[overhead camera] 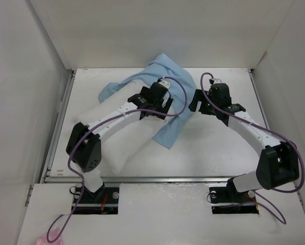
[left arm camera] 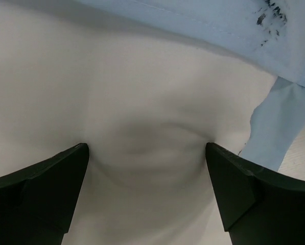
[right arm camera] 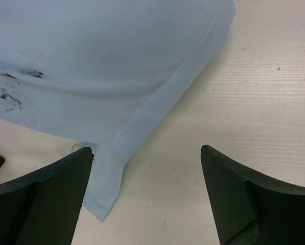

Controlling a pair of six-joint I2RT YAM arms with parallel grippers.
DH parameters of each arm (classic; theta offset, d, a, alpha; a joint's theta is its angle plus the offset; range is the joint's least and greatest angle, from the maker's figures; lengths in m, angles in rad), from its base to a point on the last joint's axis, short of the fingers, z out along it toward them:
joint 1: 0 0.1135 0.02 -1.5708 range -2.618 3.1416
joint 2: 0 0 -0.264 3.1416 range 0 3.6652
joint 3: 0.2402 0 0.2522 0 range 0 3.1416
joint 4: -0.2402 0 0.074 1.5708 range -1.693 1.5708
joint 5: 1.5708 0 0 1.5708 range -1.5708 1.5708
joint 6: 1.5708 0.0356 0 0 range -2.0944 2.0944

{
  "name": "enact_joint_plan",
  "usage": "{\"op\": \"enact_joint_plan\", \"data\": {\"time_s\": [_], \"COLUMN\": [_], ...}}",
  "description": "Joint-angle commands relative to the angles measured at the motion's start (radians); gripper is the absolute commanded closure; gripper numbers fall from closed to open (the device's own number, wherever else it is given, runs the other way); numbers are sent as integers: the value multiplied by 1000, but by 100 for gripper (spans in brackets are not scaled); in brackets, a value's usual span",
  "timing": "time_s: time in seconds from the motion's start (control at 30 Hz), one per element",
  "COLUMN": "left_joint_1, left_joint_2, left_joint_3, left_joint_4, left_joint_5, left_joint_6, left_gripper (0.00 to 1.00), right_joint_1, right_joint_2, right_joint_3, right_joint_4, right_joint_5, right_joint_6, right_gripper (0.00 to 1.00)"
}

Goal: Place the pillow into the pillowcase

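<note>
Light-blue cloth: the pillowcase (overhead camera: 165, 66) lies bunched at the far middle of the table (overhead camera: 218, 148), draped over the far end of the pillow (overhead camera: 124, 155). One flap trails toward the near side. The pillow lies slantwise, from near-left to far-centre, most of it uncovered.

Left gripper (left arm camera: 147, 148): jaws spread wide, both fingertips touching bare white pillow fabric, which dimples between them. Nothing is gripped. The pillowcase hem sits just beyond.

Right gripper (right arm camera: 147, 150): jaws wide, holding nothing, over bare table just beside the pillowcase's hemmed edge.

Dark smudges (right arm camera: 19, 87) show on the blue cloth.
</note>
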Motion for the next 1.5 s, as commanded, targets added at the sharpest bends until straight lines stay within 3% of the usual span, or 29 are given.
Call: {"op": "enact_joint_plan", "data": {"time_s": [0.0, 0.03, 0.1, 0.13, 0.23, 0.37, 0.47, 0.53, 0.57, 0.63, 0.67, 0.7, 0.73, 0.8, 0.87, 0.97, 1.07, 1.17, 1.33, 1.47], "left_joint_1": [2, 13, 42, 42, 67, 87, 108, 108, 108, 108, 108, 117, 117, 130, 130, 139, 139, 130, 121, 121], "left_joint_2": [102, 122, 189, 209, 234, 184, 147, 147, 147, 159, 189, 206, 226, 295, 341, 413, 423, 432, 388, 357], "left_joint_3": [-32, -32, 17, 37, 121, 166, 210, 254, 299, 340, 386, 414, 446, 553, 621, 727, 739, 730, 634, 537], "left_joint_4": [39, 60, 61, 70, 79, 132, 153, 153, 153, 143, 133, 133, 117, 105, 93, 84, 125, 125, 168, 177], "left_joint_5": [65, 137, 184, 201, 215, 260, 293, 331, 340, 340, 304, 304, 287, 287, 262, 268, 299, 279, 316, 334], "left_joint_6": [27, 52, 53, 53, 53, 30, 5, 5, 14, 27, 14, 14, -11, -30, -67, -128, -203, -231, -253, -253], "left_gripper": [2, 15, 66, 99, 100, 100, 100, 100, 100, 100, 100, 100, 100, 100, 100, 100, 100, 100, 100, 100], "right_joint_1": [2, 2, 2, 2, 2, 2, 2, 2, 2, 2, 2, 2, 2, 40, 105, 301, 370, 361, 303, 272], "right_joint_2": [-36, -45, -45, -45, -15, 143, 229, 303, 327, 384, 384, 384, 357, 282, 121, -37, -73, 14, 376, 374], "right_joint_3": [-32, -48, -109, -132, -174, -119, -51, -7, 45, 99, 137, 157, 167, 167, 158, 222, 152, 93, 156, 123], "right_joint_4": [9, 34, 80, 148, 238, 376, 450, 513, 522, 523, 501, 501, 445, 376, 203, -53, 22, 97, 124, 174], "right_joint_5": [-27, -48, -135, -160, -214, -223, -289, -300, -280, -269, -269, -295, -318, -329, -279, -148, -285, -331, -334, -377], "right_joint_6": [17, 17, 17, 17, 26, 35, 26, -8, -8, -31, -40, -40, -52, -91, -169, -204, -185, -197, -249, -240], "right_gripper": [8, 8, 8, 8, 8, 8, 16, 31, 53, 63, 83, 96, 100, 100, 100, 100, 100, 100, 100, 100]}}
